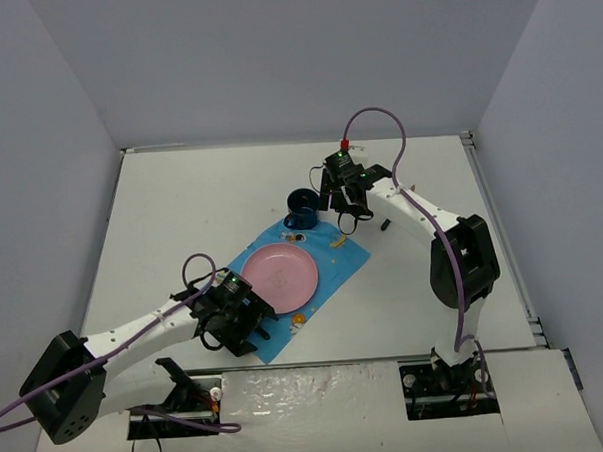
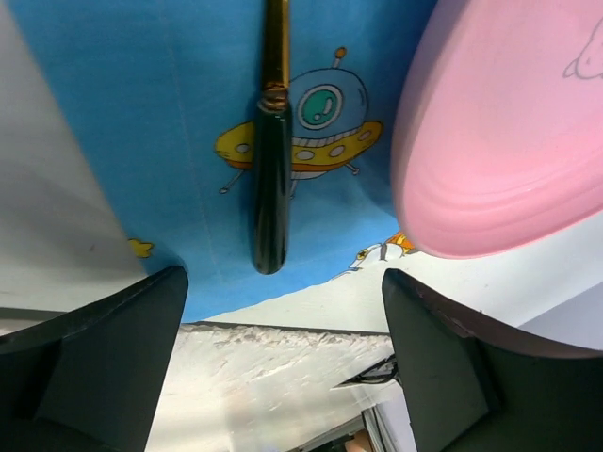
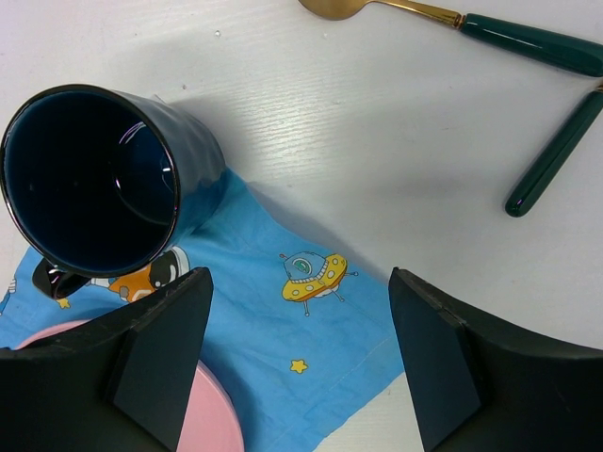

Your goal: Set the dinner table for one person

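Grippers both spread, nothing held.

Low over the near end of the blue mat (image 2: 141, 113), left gripper (image 2: 283, 275) has its jaws wide apart; a dark green utensil handle (image 2: 271, 179) with a gold neck lies flat on the cloth between them, untouched, with the pink plate (image 2: 509, 141) just beside it on the mat. Over the mat's far corner, right gripper (image 3: 301, 278) hovers with jaws slightly less wide, beside an upright dark blue mug (image 3: 94, 179). A gold spoon (image 3: 452, 19) and a second green handle (image 3: 556, 155) lie off the mat on bare tabletop. The white dinner table (image 1: 181, 211) underlies everything, the mat set diagonally near its middle.
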